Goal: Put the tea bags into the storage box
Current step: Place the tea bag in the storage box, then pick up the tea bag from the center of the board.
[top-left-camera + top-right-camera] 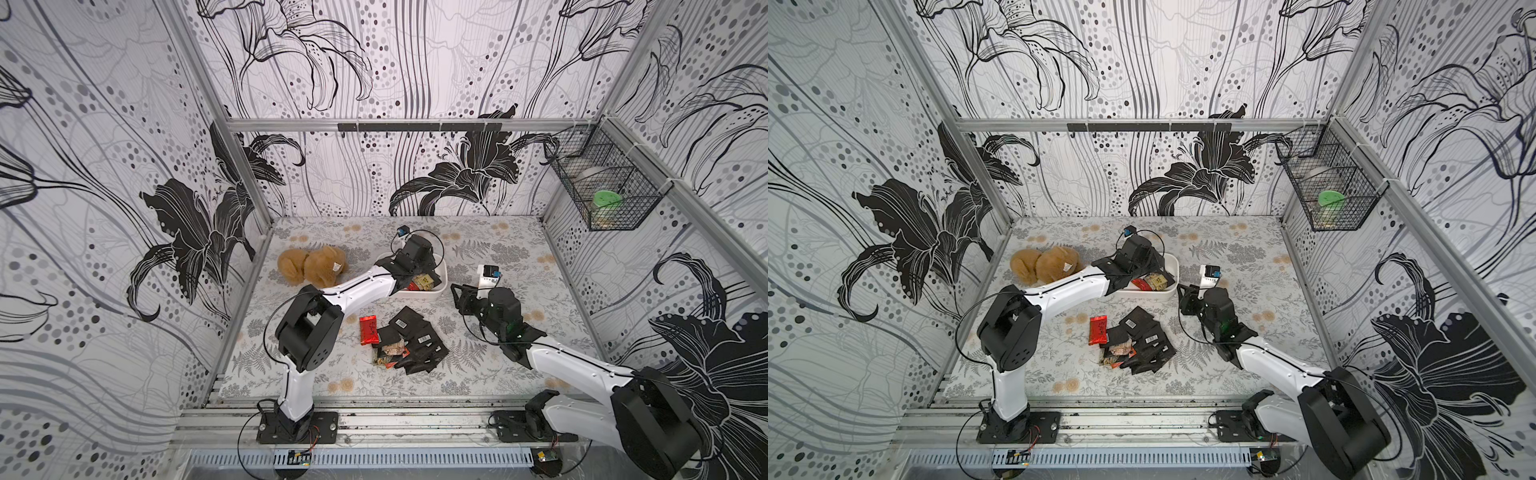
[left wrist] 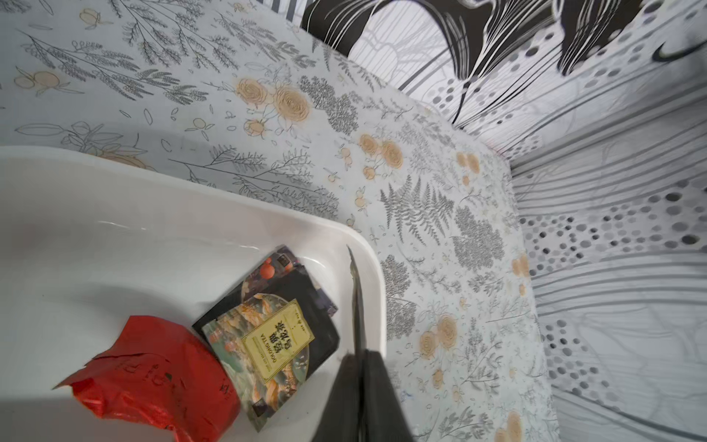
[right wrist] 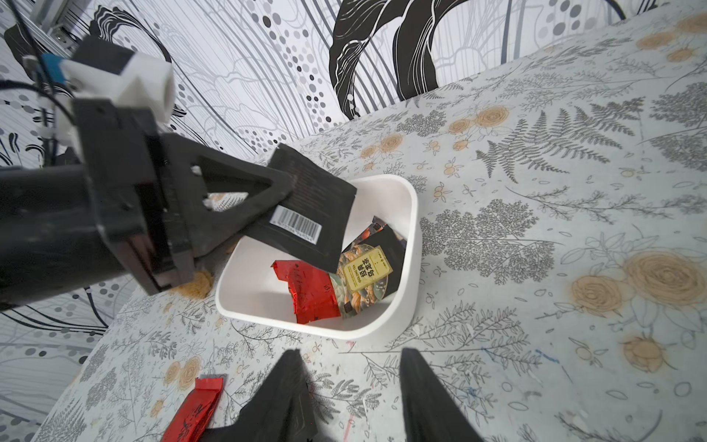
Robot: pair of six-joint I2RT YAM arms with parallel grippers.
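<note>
My left fingers pinch a black bag over the box, close to its rim. If it snags on release, it may slide onto the tabletop. Right fingers spread, empty.

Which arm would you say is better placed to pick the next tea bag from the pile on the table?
Probably the right. The right gripper is open and empty, near the pile, while the left gripper holds a black sachet over the storage box.
</note>
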